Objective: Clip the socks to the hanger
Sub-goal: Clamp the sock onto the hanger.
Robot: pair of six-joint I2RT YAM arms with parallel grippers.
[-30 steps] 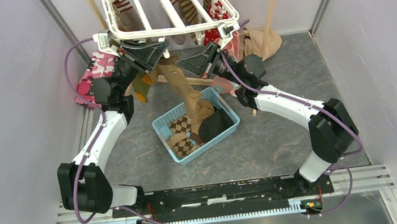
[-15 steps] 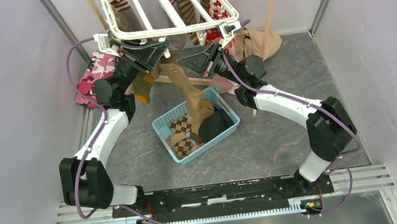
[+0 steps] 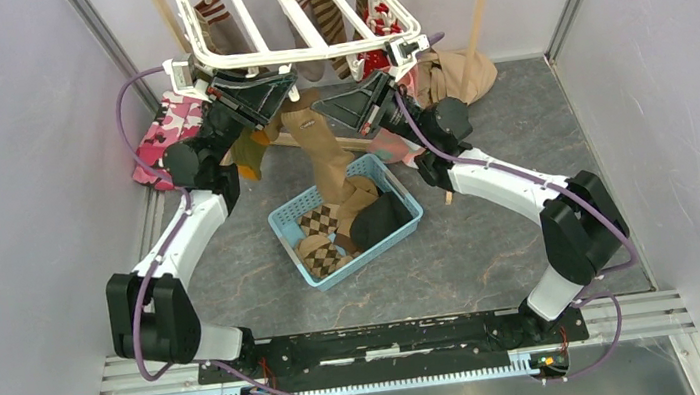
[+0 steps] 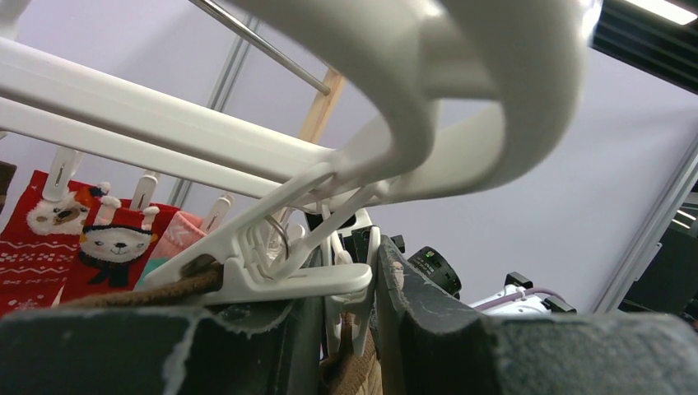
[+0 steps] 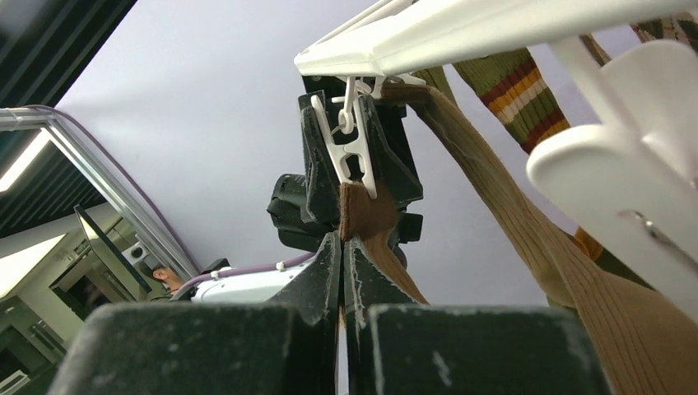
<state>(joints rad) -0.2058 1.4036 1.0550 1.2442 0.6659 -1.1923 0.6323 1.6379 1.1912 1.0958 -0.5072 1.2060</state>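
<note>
The white hanger (image 3: 308, 53) hangs at the back, with both grippers raised under its front bar. My left gripper (image 3: 287, 86) is shut on a white clip (image 4: 369, 255), one finger on each side of it (image 4: 350, 288). The top of a brown sock (image 4: 350, 370) sits in that clip's mouth. My right gripper (image 3: 320, 110) is shut on the same brown sock (image 5: 366, 214) just below the clip (image 5: 350, 156), its jaws (image 5: 342, 247) pressed together. The sock (image 3: 326, 160) trails down into the blue basket (image 3: 401, 232).
Striped (image 3: 331, 13) and red socks (image 3: 385, 20) hang on the hanger, and a tan sock (image 5: 510, 214) from a neighbouring clip. Argyle socks (image 3: 321, 221) lie in the basket. A green sock (image 3: 250, 154), camouflage cloth (image 3: 166, 124), beige garment (image 3: 457, 74) and wooden pole (image 3: 481, 0) surround it.
My right gripper has shifted slightly up, while the left gripper has stayed still.
</note>
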